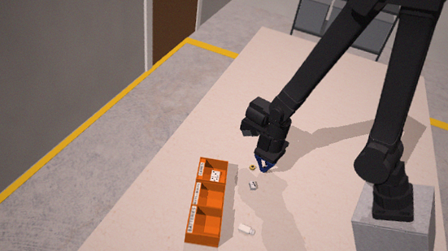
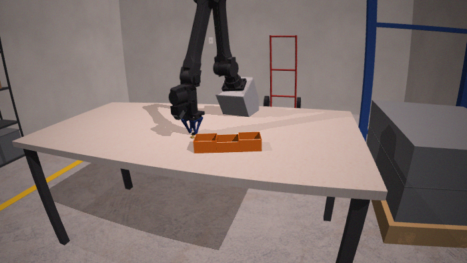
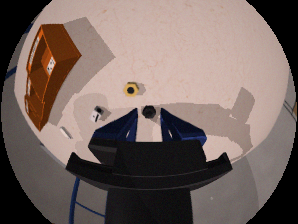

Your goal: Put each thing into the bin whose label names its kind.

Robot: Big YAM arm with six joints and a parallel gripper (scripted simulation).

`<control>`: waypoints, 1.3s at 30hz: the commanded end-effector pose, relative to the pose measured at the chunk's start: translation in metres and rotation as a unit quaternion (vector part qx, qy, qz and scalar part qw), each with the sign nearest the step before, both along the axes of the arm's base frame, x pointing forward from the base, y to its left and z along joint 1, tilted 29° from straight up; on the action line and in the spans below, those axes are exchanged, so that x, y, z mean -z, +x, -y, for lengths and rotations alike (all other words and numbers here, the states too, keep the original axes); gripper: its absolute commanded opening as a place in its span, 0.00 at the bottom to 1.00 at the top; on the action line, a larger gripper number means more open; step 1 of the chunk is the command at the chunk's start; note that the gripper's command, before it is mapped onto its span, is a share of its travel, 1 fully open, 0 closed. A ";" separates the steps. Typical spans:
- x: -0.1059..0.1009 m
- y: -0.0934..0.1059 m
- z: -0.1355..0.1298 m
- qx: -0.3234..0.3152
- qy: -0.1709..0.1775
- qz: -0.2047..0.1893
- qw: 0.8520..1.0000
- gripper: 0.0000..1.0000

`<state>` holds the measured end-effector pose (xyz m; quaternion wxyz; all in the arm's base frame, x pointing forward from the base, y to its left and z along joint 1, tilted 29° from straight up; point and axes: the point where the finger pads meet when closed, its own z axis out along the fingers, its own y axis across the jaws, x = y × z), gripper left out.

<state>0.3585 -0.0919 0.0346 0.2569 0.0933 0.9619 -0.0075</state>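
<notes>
My gripper (image 1: 263, 166) is low over the table, just right of the orange three-compartment bin (image 1: 208, 201). Its blue fingers are partly open. In the wrist view a small black nut (image 3: 149, 111) lies on the table between the fingertips, and the fingers are not closed on it. A brass nut (image 1: 253, 167) lies just left of the fingers and also shows in the wrist view (image 3: 132, 88). A small grey block (image 1: 254, 185) and a white cylinder (image 1: 246, 229) lie on the table beside the bin. A white dotted game piece (image 1: 215, 175) sits in the far compartment.
The bin's labels are along its left side; the other two compartments look empty. The arm's grey base block (image 1: 395, 241) stands at the right. From the exterior view the bin (image 2: 227, 142) sits mid-table with the gripper (image 2: 193, 128) behind its left end.
</notes>
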 end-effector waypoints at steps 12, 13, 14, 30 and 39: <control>-0.004 0.006 0.002 0.001 -0.003 0.008 1.000 0.32; -0.004 0.006 0.002 0.001 -0.003 0.008 1.000 0.32; -0.004 0.006 0.002 0.001 -0.003 0.008 1.000 0.13; -0.003 0.006 0.002 0.001 -0.003 0.008 1.000 0.13; 0.002 0.001 0.000 0.003 -0.001 0.005 1.000 0.13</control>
